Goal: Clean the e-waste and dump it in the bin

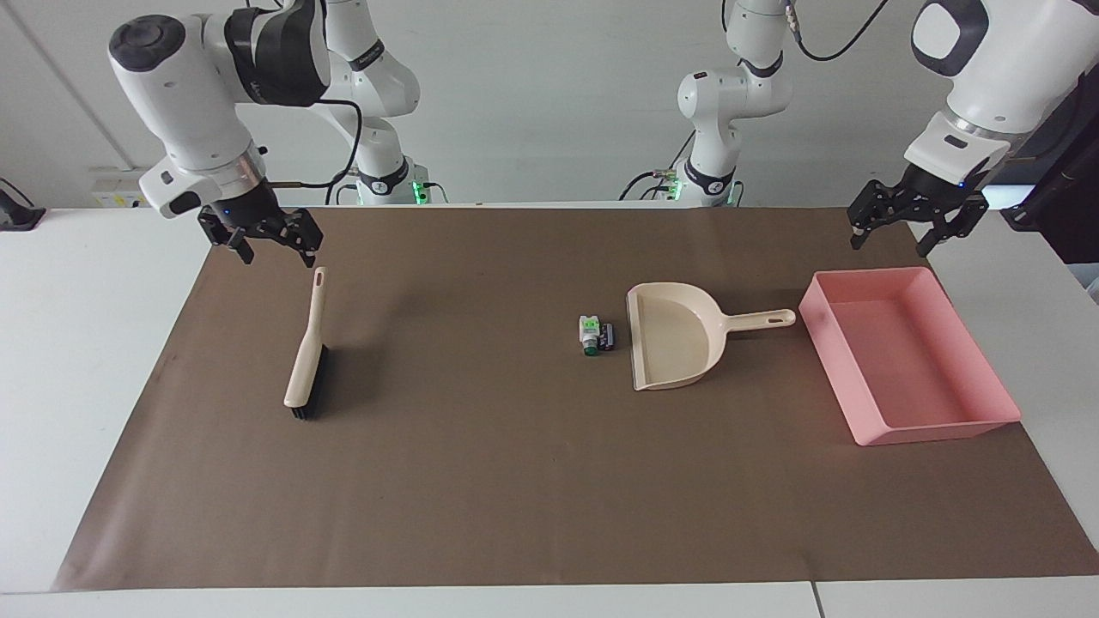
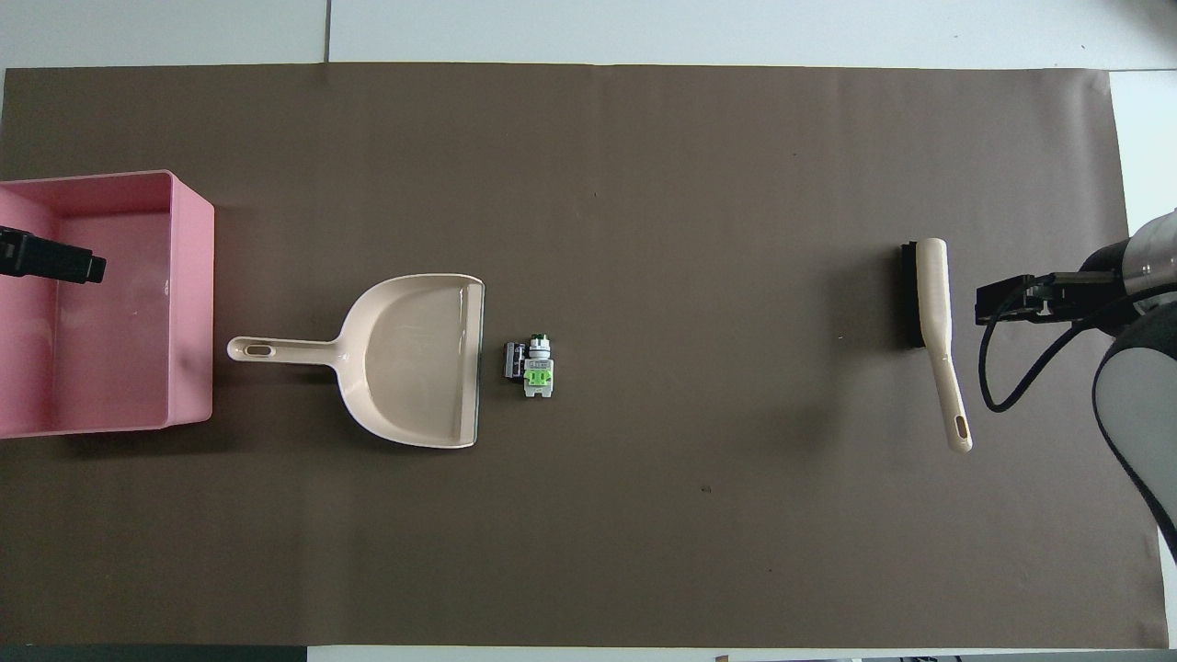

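Right end effector point(image 1: 270, 243) hangs in the air near the bristle end of the brush point(image 1: 306, 354), its fingers spread and nothing between them. Left end effector point(image 1: 907, 227) hangs high above the pink bin point(image 1: 912, 425), also spread and empty, apparently waiting.

The e-waste point(image 1: 598, 335), one white piece with green markings and one dark piece touching it, lies on the brown mat just beside the open lip of the dustpan point(image 1: 678, 348), toward the right arm's end of the table. The dustpan's handle points at the bin.

Now the risks, as I read them. The brush lies on its side and its handle is slim, so a descent slightly off-line could nudge it or pinch only the tip, and then the bristle end would swing. If nothing steadies the dustpan, a sweep could push it along instead of loading it. The two pieces look small and roundish; a hard stroke could flick them past the lip or roll them around the pan's side.

Writing? No brand or label is legible; the green marks on the white piece cannot be read.
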Action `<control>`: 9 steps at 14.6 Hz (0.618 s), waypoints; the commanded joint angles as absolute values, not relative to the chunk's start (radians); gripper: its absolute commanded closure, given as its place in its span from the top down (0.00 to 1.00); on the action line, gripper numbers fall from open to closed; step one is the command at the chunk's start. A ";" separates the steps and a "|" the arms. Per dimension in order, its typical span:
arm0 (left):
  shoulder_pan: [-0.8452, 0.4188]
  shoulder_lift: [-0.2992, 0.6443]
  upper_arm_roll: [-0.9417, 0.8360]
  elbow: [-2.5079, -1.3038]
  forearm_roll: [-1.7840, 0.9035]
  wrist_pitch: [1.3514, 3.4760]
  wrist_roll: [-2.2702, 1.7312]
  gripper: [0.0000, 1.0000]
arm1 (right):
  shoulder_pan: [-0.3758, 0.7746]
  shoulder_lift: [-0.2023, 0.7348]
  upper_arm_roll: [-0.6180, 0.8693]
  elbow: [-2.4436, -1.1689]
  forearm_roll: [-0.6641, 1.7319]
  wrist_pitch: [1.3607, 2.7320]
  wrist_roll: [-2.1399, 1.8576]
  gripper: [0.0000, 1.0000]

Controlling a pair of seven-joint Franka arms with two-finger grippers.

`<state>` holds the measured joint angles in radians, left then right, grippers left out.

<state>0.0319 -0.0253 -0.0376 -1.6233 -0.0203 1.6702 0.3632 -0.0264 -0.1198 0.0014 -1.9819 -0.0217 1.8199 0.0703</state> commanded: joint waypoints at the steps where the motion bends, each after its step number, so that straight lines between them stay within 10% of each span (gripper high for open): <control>1: 0.020 -0.054 -0.038 -1.683 -0.028 1.730 0.581 0.98 | -0.040 -0.144 0.006 -2.153 -0.015 1.968 0.040 0.99; 9: -0.038 -0.115 -0.041 -1.880 -0.022 1.793 1.413 0.99 | -0.109 -0.075 0.008 -2.352 -0.015 2.264 -0.093 0.99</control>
<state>-0.0217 -0.0416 -0.0479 -1.7643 -0.0241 1.7544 1.2797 -0.0831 -0.0820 -0.0003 -2.3293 -0.0217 2.2245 -0.0497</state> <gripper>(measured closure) 0.013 0.004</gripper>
